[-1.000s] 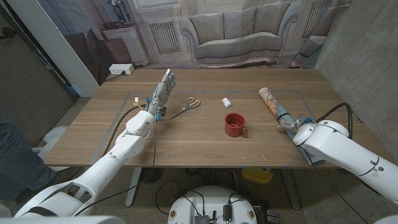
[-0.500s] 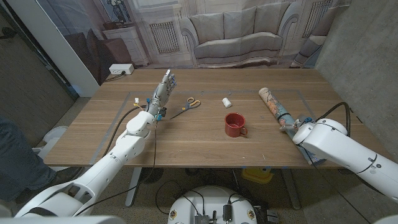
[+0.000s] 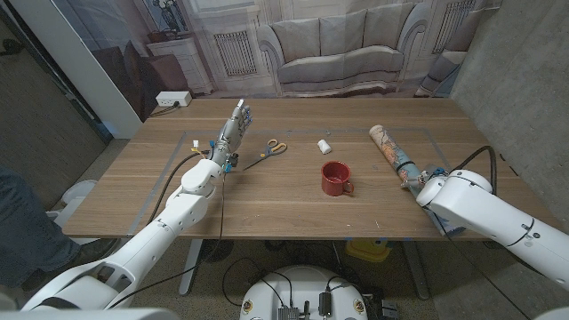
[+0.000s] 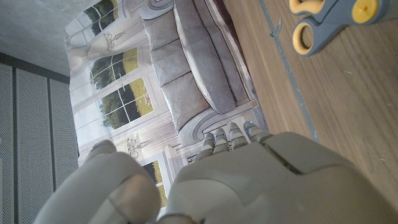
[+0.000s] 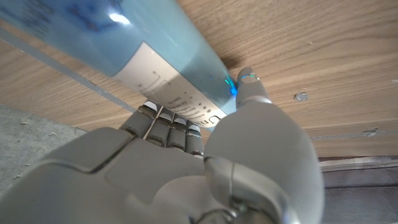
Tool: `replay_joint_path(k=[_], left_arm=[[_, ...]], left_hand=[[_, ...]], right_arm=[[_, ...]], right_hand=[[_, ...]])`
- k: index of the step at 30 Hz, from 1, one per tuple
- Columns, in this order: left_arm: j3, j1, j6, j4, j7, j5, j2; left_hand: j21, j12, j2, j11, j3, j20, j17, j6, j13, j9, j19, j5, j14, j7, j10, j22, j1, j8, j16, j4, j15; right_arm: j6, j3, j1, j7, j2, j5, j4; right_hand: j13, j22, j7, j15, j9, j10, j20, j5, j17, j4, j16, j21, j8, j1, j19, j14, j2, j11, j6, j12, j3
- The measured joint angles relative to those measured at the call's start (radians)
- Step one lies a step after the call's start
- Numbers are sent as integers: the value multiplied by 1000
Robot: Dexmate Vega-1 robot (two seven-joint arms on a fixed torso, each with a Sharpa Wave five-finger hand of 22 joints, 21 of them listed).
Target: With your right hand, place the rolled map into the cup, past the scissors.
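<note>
Rolled map (image 3: 392, 151) lies on the table (image 3: 284, 209) at the robot's right, long axis running from its near end by the near table edge diagonally away toward the far edge. In the right wrist view the fingers (image 5: 166, 124) sit against the tube's middle and the thumb against its side; a full grip cannot be confirmed. Cup (image 3: 335, 178) stands left of the map, scissors (image 3: 269, 149) beyond. Left hand (image 3: 233, 132) is open, well apart.
</note>
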Motion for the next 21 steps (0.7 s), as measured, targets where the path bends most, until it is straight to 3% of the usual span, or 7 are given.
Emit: replay_joint_path(k=[10, 18, 21], left_arm=[[0, 5, 1, -3, 4, 1, 0], [-2, 10, 1, -8, 6, 1, 1], [-3, 12, 1, -10, 6, 0, 2]], left_hand=[[0, 0, 0, 0, 0, 0, 0, 0, 0, 0, 0, 0, 0, 0, 0, 0, 0, 0, 0, 0, 0], [0, 0, 0, 0, 0, 0, 0, 0, 0, 0, 0, 0, 0, 0, 0, 0, 0, 0, 0, 0, 0], [0, 0, 0, 0, 0, 0, 0, 0, 0, 0, 0, 0, 0, 0, 0, 0, 0, 0, 0, 0, 0]], right_arm=[[-1, -52, 37, -133, -18, 97, 15], [-1, -127, 108, -258, -48, 226, 37], [0, -153, 135, -320, -57, 294, 47]], right_hand=[[0, 5, -26, -29, 3, 52, 0, -14, 0, 13, 12, 7, 15, 25, 47, 52, 10, -14, 46, 8, -2], [0, 9, -51, -40, 2, 165, -12, -40, 5, 17, 33, 48, 37, 58, 169, 188, 21, -35, 144, 39, 0], [0, 9, -46, -44, 2, 206, -16, -46, 4, 22, 41, 58, 45, 63, 207, 238, 27, -37, 165, 43, -3]])
